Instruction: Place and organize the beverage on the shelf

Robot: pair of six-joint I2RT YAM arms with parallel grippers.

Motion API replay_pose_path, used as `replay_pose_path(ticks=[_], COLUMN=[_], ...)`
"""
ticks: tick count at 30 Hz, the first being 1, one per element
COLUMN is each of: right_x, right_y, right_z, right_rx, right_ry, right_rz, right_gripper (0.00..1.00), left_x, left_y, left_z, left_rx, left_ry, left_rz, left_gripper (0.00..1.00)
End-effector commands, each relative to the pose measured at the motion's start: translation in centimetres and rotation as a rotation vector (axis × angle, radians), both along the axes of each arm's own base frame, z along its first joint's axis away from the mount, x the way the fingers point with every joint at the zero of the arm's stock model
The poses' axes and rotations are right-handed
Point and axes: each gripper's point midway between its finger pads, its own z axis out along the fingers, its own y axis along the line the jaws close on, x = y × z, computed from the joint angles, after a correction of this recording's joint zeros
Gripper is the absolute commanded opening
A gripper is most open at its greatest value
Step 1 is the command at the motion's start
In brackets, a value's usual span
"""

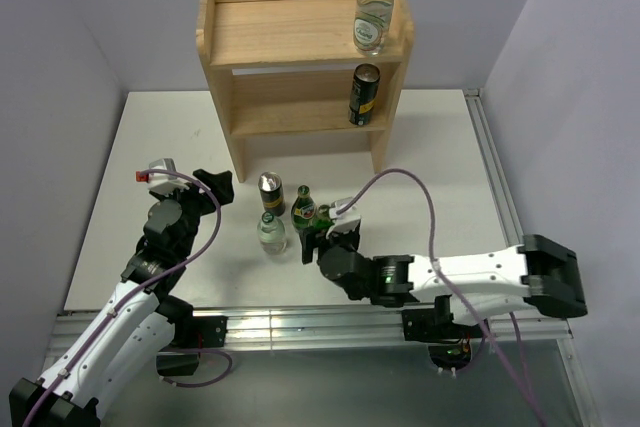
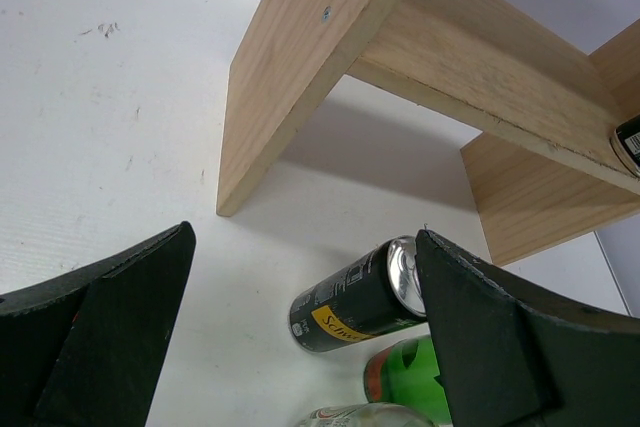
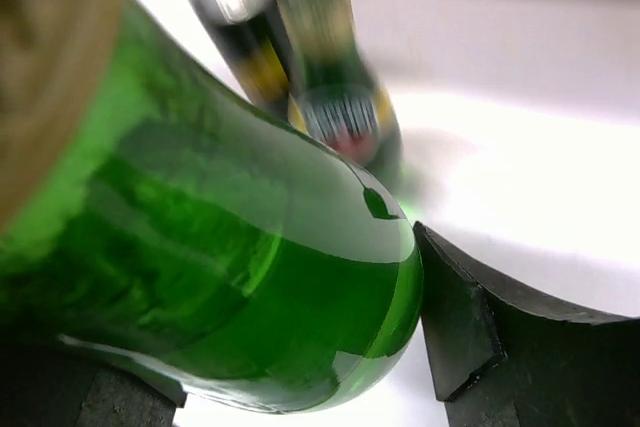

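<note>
A white table (image 1: 440, 147) sits in a corner of pale grey walls (image 1: 60, 27), with a metal rail (image 1: 300, 322) along its near edge. The shelf (image 1: 225, 57) stands at the back. The top bottle (image 1: 373, 9) is at the right end of the upper board and the shelf can (image 1: 363, 95) at the right end of the lower one, with bare wood to their left. In front of the shelf cluster the table can (image 1: 271, 194), a clear bottle (image 1: 271, 234) and a second green bottle (image 1: 304, 209). The table can's yellow band reads "Schw", the rest cut off; other labels are too blurred to read. The right gripper (image 1: 318, 235) pinches the green bottle (image 1: 323, 215), its fingers (image 3: 470, 327) against the glass, close beside the second green bottle. The left gripper (image 2: 305, 247) hovers left of the cluster, fingers (image 2: 100, 337) spread wide, holding nothing.
</note>
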Motion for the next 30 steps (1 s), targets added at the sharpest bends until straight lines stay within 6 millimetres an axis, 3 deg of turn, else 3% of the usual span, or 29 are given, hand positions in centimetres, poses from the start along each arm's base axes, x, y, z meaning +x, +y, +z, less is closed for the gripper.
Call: replay_pose_path(ticks=[1, 2, 8, 11, 13, 14, 18, 19, 20, 30], right_x=[1.4, 1.6, 3.6, 6.1, 8.3, 8.9, 11.9, 13.0, 13.5, 16.9], right_y=[-0.9, -0.9, 1.3, 2.9, 4.2, 4.7, 7.3, 8.5, 9.0, 13.5], right_z=[11.3, 13.5, 20.3, 22.9, 22.9, 25.0, 26.2, 25.0, 26.4, 24.7], right_rx=[0.232, 0.241, 0.256, 0.271, 0.235, 0.266, 0.214, 0.178, 0.196, 0.168], right_ry=[-0.125, -0.15, -0.232, -0.25, -0.249, -0.268, -0.278, -0.264, -0.278, -0.238], right_rz=[-0.124, -0.123, -0.076, -0.044, -0.025, -0.019, -0.005, 0.006, 0.008, 0.037], right_gripper=[0.0, 0.0, 0.0, 0.0, 0.0, 0.0, 0.0, 0.0, 0.0, 0.0], left_x=[0.1, 0.1, 0.2, 0.1, 0.1, 0.1, 0.0, -0.1, -0.2, -0.4], left_y=[0.0, 0.0, 0.1, 0.5, 0.7, 1.0, 1.4, 1.5, 1.6, 2.0], left_z=[0.9, 1.0, 1.6, 2.2, 2.7, 2.8, 3.3, 3.3, 3.4, 3.4], left_rx=[-0.007, -0.011, -0.027, -0.029, -0.033, -0.032, -0.038, -0.039, -0.042, -0.036], left_ry=[-0.034, -0.04, -0.043, -0.046, -0.056, -0.054, -0.059, -0.059, -0.064, -0.068], left_rz=[0.002, 0.003, 0.014, 0.033, 0.046, 0.058, 0.081, 0.084, 0.087, 0.103], left_gripper=[0.99, 0.99, 0.99, 0.99, 0.99, 0.99, 0.99, 0.99, 0.99, 0.99])
